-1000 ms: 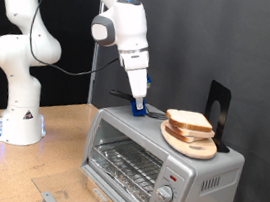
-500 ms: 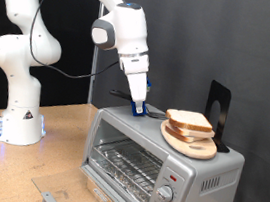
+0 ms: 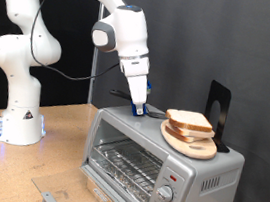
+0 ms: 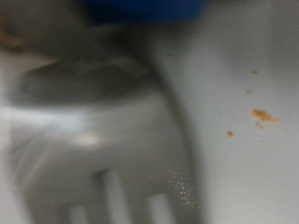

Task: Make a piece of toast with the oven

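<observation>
Surface: you see a light wooden table (image 3: 64,142) carrying the robot's white base (image 3: 19,123) and the oven (image 3: 156,165).
Room: a black backdrop fills the space behind the arm.
Oven: its door is open, with the wire rack visible through the open front and knobs at the exterior view's right.
Toast: two slices of bread lie stacked on a round wooden board (image 3: 192,141) on the oven's roof, towards the exterior view's right.
Claw: your gripper (image 3: 137,108) points down at the oven's roof, just beside the board, at a metal utensil (image 3: 150,111).
Claw opening: you cannot tell; the wrist view is a blur of grey metal (image 4: 103,149) and crumbs (image 4: 262,115).
</observation>
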Tool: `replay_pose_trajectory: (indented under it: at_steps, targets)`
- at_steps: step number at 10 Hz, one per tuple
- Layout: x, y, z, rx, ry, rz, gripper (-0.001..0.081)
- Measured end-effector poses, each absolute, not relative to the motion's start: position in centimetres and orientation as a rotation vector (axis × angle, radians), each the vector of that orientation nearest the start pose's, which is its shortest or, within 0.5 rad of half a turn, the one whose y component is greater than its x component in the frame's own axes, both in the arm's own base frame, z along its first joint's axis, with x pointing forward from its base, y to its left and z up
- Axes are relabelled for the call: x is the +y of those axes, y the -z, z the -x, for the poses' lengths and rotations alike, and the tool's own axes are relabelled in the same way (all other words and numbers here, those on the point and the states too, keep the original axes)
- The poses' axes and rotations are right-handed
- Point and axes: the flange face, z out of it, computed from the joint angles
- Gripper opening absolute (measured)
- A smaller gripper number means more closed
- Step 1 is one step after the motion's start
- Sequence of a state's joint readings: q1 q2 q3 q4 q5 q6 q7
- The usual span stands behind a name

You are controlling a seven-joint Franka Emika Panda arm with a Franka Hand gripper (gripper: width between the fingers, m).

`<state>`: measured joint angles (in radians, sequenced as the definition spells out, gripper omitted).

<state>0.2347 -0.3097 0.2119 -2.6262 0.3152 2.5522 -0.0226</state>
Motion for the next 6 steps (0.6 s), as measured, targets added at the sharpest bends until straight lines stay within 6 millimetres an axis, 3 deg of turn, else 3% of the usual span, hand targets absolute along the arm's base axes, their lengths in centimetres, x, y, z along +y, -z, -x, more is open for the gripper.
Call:
replay_pose_trajectory:
  at_steps: [1, 2, 3, 6]
  targets:
    - [18.07, -37.22, -39.16, -0.323, 0.300, 2.923, 0.0561]
    - [18.07, -37.23, -39.17, -0.317, 0.302, 2.923, 0.0561]
    - [18.08, -37.23, -39.18, -0.315, 0.302, 2.923, 0.0493]
    - [18.09, -37.23, -39.18, -0.316, 0.303, 2.923, 0.0493]
